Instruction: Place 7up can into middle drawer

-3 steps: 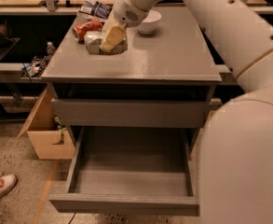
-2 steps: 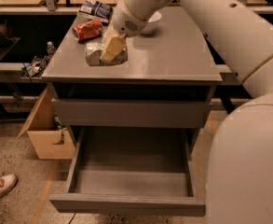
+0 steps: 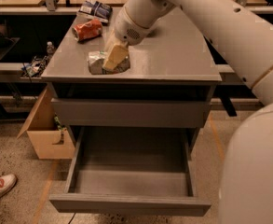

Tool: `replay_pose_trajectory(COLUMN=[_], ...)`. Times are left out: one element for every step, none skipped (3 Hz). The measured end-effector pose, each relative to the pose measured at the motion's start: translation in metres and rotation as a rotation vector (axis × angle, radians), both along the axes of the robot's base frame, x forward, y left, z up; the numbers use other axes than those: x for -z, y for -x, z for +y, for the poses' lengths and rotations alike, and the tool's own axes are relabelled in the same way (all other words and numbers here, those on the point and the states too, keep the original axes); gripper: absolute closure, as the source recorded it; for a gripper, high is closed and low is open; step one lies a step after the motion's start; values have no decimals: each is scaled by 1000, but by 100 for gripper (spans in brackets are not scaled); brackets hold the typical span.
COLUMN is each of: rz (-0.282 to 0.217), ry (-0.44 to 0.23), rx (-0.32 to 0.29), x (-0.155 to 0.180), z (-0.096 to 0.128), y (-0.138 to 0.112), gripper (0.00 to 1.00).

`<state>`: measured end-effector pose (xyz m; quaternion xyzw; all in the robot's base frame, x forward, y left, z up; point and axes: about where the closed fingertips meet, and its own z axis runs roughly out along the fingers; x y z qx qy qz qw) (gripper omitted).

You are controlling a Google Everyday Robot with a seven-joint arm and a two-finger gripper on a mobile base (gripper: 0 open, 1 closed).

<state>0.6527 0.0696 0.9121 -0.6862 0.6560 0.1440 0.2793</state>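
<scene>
Camera view shows the task at its carrying stage, with no part of the placing done.

Item 1, the object. The small dented silvery-white 7up can with green markings (image 3: 96,61) is held in the gripper at the flat grey cabinet top (image 3: 173,55), near the front edge and toward the left side. It is not in any drawer.

Item 2, the gripper. The white arm's two-finger gripper with yellowish tips (image 3: 113,62) is holding the can and partly covering it. The gripper is closed on the can. Whether the can is lifted off the surface cannot be told from this view.

Item 3, the destination. The wide, shallow dark-grey middle drawer (image 3: 131,181) stands pulled fully out below, and its bare grey inside holds nothing. The plain grey drawer front above it (image 3: 129,112) is closed.

Item 4, other objects. An orange-red soda can (image 3: 87,30) lies on its side further back on the left, well apart from the gripper. An open brown cardboard box (image 3: 45,132) sits on the floor just left of the cabinet.

Assessment: the drawer is ready. Outstanding are the rest of the carry forward and down past the cabinet edge, and release inside the drawer.
</scene>
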Motion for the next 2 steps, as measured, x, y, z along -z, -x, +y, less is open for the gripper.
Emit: replay_pose_trajectory(rz=[45, 116], ry=[22, 57], rx=[23, 49], x=[16, 51], z=[-14, -25], y=[42, 89], gripper=[100, 100])
